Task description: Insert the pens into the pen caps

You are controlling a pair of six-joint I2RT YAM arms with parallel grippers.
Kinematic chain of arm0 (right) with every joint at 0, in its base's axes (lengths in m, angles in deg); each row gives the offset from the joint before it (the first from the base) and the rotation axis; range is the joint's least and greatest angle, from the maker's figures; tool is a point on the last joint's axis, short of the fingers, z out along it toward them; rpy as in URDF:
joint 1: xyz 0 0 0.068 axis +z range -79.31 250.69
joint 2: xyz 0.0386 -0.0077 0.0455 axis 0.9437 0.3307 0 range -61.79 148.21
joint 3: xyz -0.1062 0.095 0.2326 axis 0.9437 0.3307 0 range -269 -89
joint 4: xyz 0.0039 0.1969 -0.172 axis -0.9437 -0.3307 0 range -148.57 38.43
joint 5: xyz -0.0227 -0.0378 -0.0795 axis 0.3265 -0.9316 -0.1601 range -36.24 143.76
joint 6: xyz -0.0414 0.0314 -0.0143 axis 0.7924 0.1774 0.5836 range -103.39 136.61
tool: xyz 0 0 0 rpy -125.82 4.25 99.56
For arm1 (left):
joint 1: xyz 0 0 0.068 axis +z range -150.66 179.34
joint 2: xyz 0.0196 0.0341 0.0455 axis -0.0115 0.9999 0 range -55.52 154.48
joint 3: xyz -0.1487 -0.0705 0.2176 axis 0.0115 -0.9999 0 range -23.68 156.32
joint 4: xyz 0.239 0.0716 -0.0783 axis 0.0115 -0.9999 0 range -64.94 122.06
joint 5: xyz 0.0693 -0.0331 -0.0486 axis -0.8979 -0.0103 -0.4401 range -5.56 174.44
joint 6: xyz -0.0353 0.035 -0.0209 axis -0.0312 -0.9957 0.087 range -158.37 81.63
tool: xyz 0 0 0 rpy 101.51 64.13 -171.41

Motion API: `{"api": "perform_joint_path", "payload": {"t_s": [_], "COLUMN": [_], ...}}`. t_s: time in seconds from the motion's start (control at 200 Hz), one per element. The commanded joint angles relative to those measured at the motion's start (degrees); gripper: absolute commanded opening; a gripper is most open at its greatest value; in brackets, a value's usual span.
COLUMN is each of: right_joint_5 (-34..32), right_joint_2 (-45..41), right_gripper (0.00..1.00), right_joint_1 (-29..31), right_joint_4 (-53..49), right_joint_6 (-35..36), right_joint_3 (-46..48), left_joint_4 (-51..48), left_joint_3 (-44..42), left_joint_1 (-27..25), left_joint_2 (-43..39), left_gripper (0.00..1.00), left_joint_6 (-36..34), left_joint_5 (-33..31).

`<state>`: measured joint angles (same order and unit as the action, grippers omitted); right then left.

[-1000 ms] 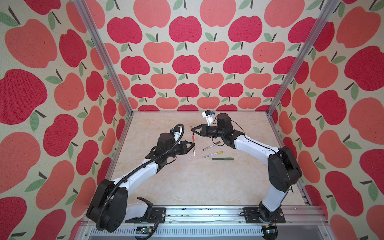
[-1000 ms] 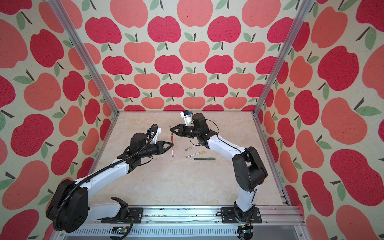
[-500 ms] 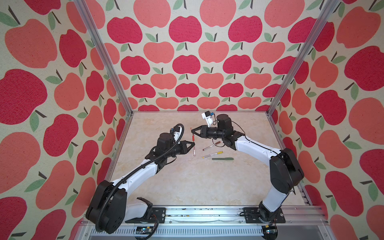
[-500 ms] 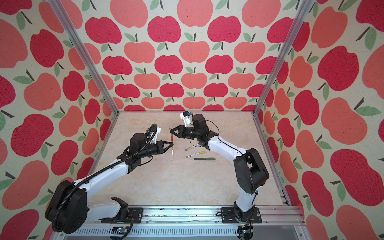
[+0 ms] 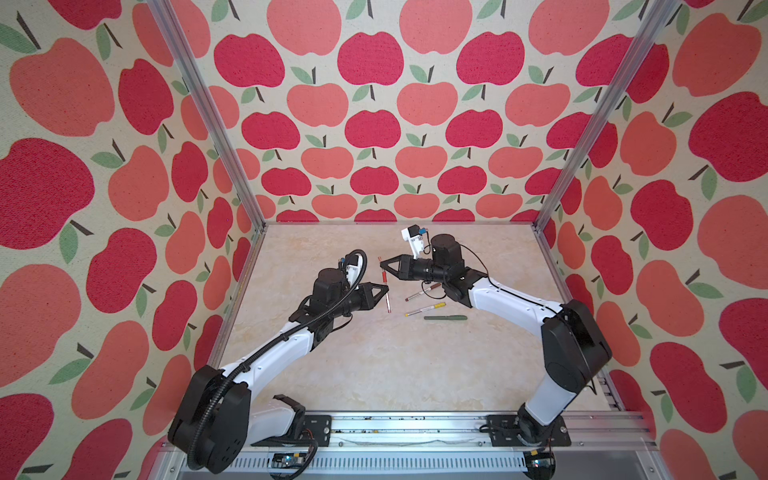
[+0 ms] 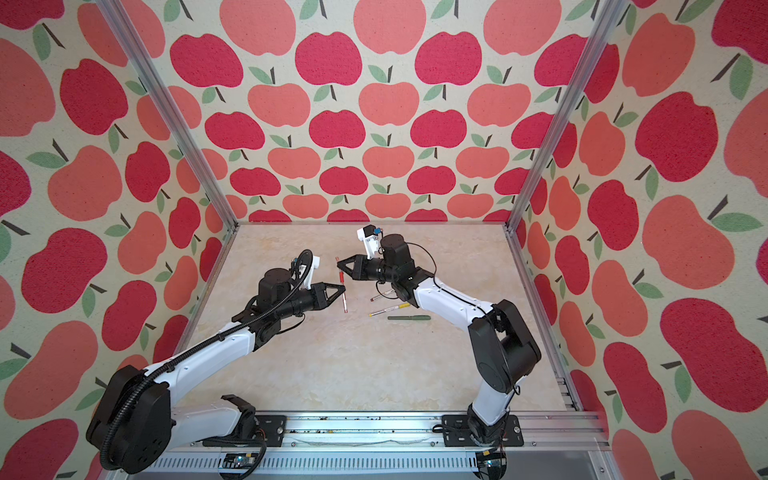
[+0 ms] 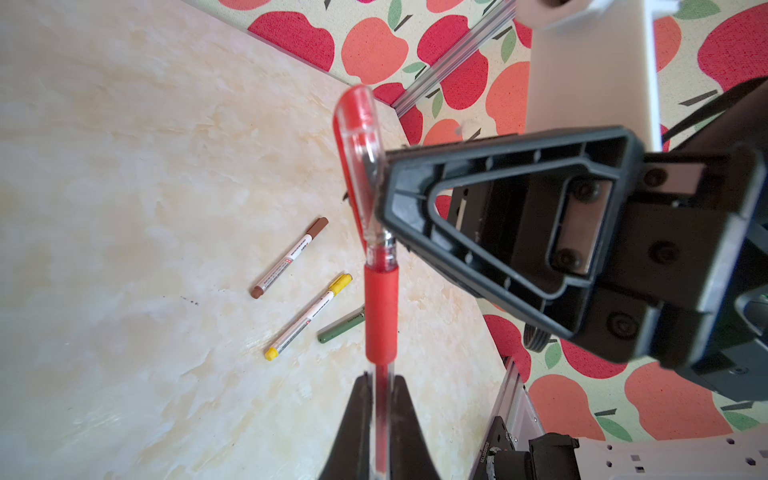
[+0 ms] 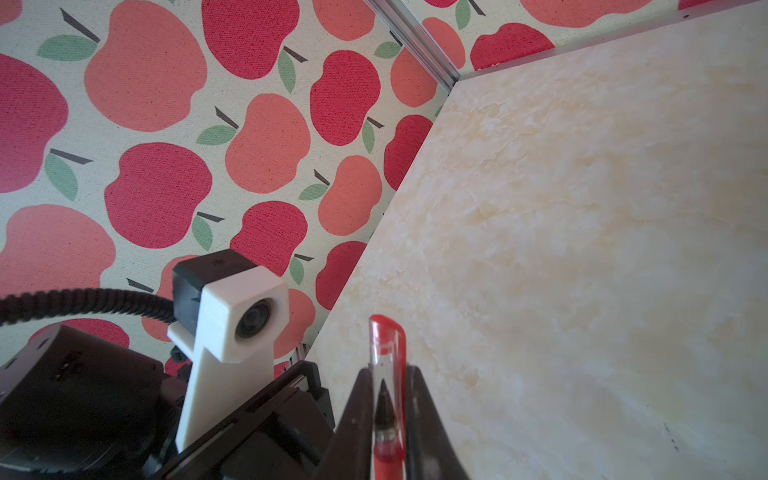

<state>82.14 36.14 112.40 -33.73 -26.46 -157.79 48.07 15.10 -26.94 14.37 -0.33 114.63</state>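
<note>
Left wrist view: red pen [image 7: 381, 316] clamped between left fingers [image 7: 357, 424].

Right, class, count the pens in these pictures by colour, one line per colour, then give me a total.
Red pen: 1
Brown-ended pen: 1
Yellow-ended pen: 1
Dark green pen: 1
Total: 4

Three pens [image 5: 424, 310] lie on the table [image 5: 374, 365], right of the held pen [image 5: 388, 304].
</note>
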Motion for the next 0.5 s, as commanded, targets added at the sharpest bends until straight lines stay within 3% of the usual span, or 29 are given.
{"api": "perform_joint_path", "payload": {"t_s": [0.0,0.26,0.495], "right_joint_5": [2.35,2.76,3.00], "right_joint_2": [-1.65,-1.93,-1.18], "right_gripper": [0.14,0.14,0.14], "right_joint_1": [1.87,2.32,2.32], "right_joint_4": [-0.44,-2.56,1.02], "right_joint_6": [2.75,5.27,3.10], "right_joint_3": [1.14,1.01,1.43], "left_joint_4": [4.91,3.70,3.41], "left_joint_3": [0.54,2.08,2.70], "left_joint_1": [0.36,1.23,1.23], "left_joint_2": [-2.46,-2.58,-1.95], "left_gripper": [0.00,0.00,0.00], "left_joint_6": [-1.50,-3.23,-4.22], "left_joint_5": [-5.52,-5.31,-4.50]}}
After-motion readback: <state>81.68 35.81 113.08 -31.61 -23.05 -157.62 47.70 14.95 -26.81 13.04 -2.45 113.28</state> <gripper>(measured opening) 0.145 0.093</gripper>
